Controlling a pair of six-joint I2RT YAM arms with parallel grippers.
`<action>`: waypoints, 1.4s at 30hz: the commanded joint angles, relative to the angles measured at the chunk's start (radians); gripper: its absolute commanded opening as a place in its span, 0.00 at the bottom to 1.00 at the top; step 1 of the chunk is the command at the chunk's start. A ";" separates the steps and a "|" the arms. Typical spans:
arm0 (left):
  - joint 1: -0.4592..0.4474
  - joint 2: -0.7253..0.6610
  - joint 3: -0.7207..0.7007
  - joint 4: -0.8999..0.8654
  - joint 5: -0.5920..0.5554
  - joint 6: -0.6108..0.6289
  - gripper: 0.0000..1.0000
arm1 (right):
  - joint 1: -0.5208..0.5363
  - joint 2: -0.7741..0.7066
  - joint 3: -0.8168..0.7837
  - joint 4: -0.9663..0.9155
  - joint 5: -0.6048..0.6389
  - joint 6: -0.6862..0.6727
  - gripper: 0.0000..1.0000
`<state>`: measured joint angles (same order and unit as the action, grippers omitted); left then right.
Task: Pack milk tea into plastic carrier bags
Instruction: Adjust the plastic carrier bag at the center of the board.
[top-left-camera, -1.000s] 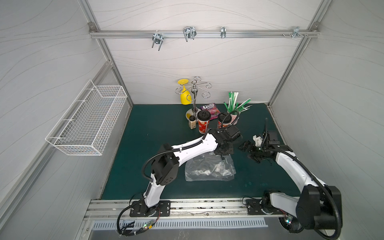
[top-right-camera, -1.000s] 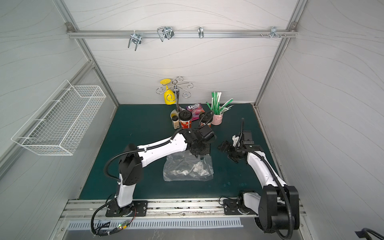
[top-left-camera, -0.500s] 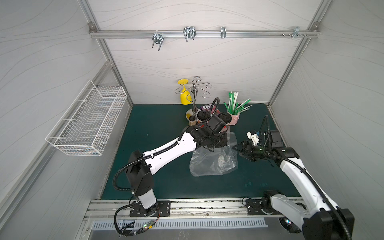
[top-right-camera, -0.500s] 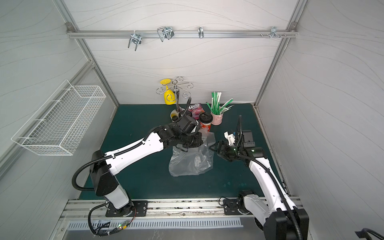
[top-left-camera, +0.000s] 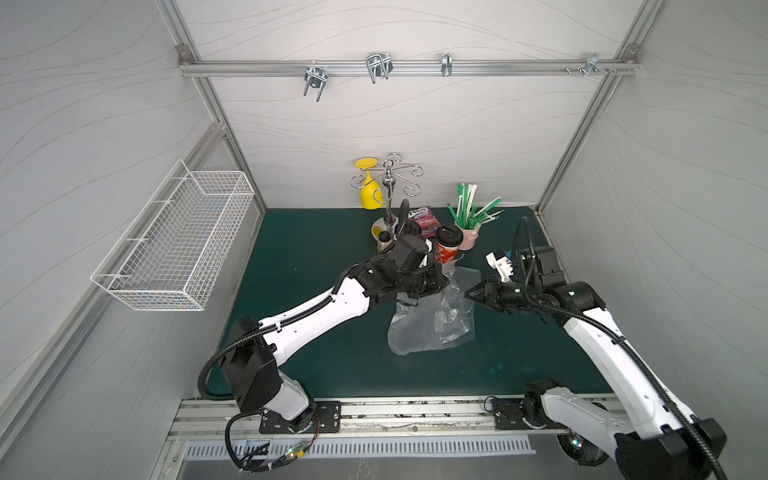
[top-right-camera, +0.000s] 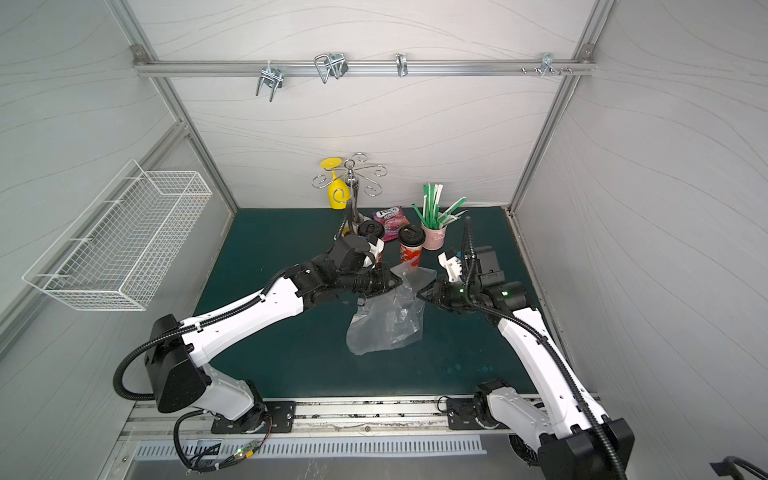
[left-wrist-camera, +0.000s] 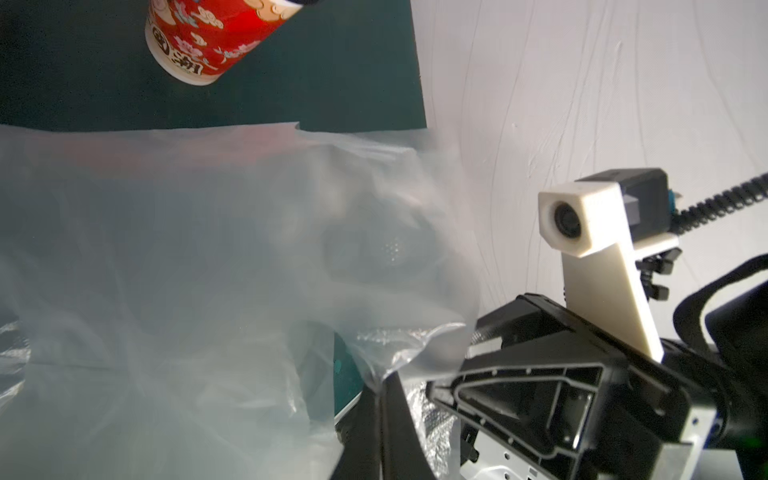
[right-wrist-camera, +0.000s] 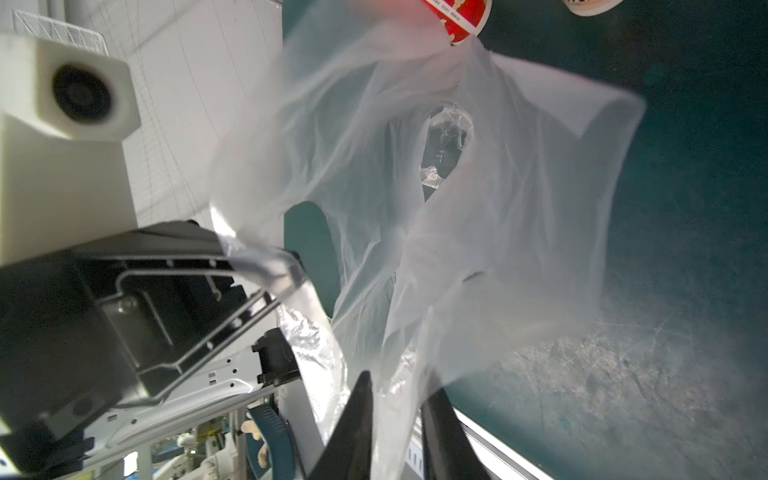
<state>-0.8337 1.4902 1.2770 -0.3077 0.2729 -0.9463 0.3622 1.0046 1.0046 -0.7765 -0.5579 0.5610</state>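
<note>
The clear plastic carrier bag (top-left-camera: 432, 320) (top-right-camera: 386, 324) hangs off the green mat by its top edge, mouth partly spread. My left gripper (top-left-camera: 446, 282) (left-wrist-camera: 380, 382) is shut on one side of that edge. My right gripper (top-left-camera: 469, 292) (right-wrist-camera: 399, 380) faces it from the other side, with bag film (right-wrist-camera: 478, 208) passing between its fingers, which still show a narrow gap. One red floral milk tea cup (top-left-camera: 449, 247) (top-right-camera: 411, 249) (left-wrist-camera: 208, 41) with a black lid stands just behind the bag. A second cup's lid (top-right-camera: 370, 228) shows behind my left wrist.
At the back stand a chrome hook rack (top-left-camera: 388, 195) with a yellow glass (top-left-camera: 368, 195), a purple snack packet (top-left-camera: 424, 216), a pink pot of green straws (top-left-camera: 469, 237) and a small bottle (top-left-camera: 384, 239). A white wire basket (top-left-camera: 174, 237) hangs on the left wall.
My left gripper has lifted the bag off the mat and carried it toward the cups. My right gripper has moved in to the bag's edge and its jaws have narrowed.
</note>
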 joint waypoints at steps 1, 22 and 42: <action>0.023 -0.054 -0.037 0.126 0.025 -0.064 0.00 | 0.056 0.001 0.045 -0.099 0.107 0.023 0.22; 0.149 -0.335 -0.201 0.041 0.023 -0.067 0.59 | 0.365 0.153 0.302 -0.209 0.493 0.034 0.00; 0.179 -0.229 -0.015 -0.259 0.052 0.144 0.94 | 0.537 0.257 0.344 -0.108 0.570 -0.012 0.00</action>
<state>-0.6464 1.2446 1.1992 -0.5610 0.2821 -0.8547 0.8909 1.2793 1.3689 -0.9176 0.0250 0.5674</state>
